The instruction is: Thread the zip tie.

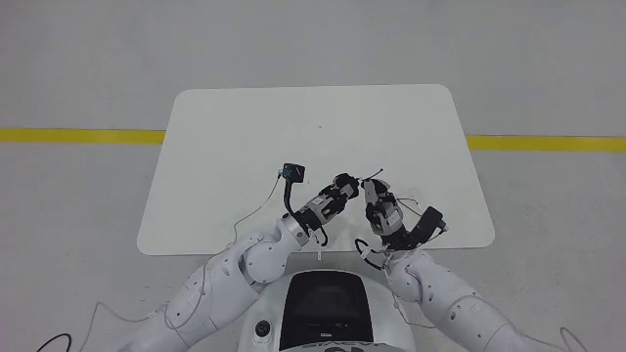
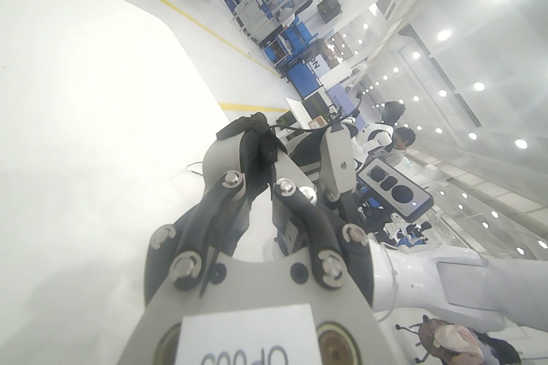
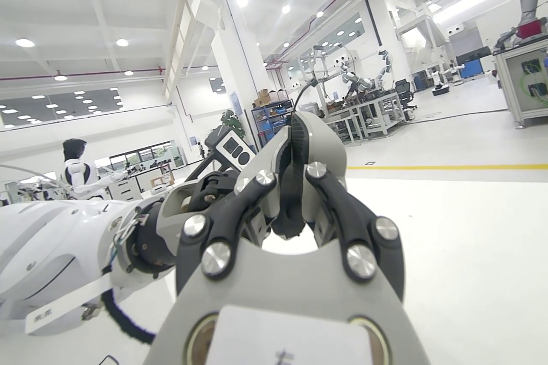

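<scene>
Evidently mid-threading: the right gripper [image 3: 295, 129] is pinched tight on the zip tie [image 3: 300, 99], its thin tail jutting past the fingertips above the table [image 1: 293, 127]. The left gripper [image 2: 257, 137], closed, sits just beside; next, tail and head slot probably need fine alignment.

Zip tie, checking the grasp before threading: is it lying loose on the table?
No, the right hand pinches the zip tie up off the table.

White label [image 2: 248, 334] on left end effector [image 2: 257, 150] mount: print upside down, cut off by edge; nothing readable whole.
</scene>
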Available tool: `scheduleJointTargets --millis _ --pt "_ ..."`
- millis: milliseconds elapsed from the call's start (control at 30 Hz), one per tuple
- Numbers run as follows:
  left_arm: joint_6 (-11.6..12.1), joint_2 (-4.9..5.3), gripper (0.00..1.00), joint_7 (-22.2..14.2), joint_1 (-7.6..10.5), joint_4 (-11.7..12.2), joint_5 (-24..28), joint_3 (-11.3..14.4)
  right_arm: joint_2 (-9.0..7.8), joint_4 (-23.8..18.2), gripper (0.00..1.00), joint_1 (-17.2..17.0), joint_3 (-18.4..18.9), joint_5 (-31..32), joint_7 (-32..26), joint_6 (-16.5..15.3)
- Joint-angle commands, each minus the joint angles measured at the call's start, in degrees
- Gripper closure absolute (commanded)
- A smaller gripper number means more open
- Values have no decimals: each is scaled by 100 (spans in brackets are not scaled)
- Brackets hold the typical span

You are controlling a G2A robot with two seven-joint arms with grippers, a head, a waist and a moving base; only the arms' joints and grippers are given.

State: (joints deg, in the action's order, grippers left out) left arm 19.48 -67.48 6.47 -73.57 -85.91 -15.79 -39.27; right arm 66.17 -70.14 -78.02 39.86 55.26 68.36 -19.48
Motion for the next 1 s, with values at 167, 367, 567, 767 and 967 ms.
scheduleJointTargets --millis 167,367,567,767,967 --pt "0 0 100 0 0 0 0 0 -94 -25 100 94 -210 -180 107 0" --pt "0 0 100 0 0 0 0 0 -167 27 100 169 -289 -393 119 0" --pt "0 0 100 0 0 0 0 0 -194 55 100 218 -333 -535 45 0" --pt "0 0 100 0 0 0 0 0 -206 60 100 250 -402 -609 10 0" --pt "0 0 100 0 0 0 0 0 -235 -6 100 277 -531 -657 74 0"
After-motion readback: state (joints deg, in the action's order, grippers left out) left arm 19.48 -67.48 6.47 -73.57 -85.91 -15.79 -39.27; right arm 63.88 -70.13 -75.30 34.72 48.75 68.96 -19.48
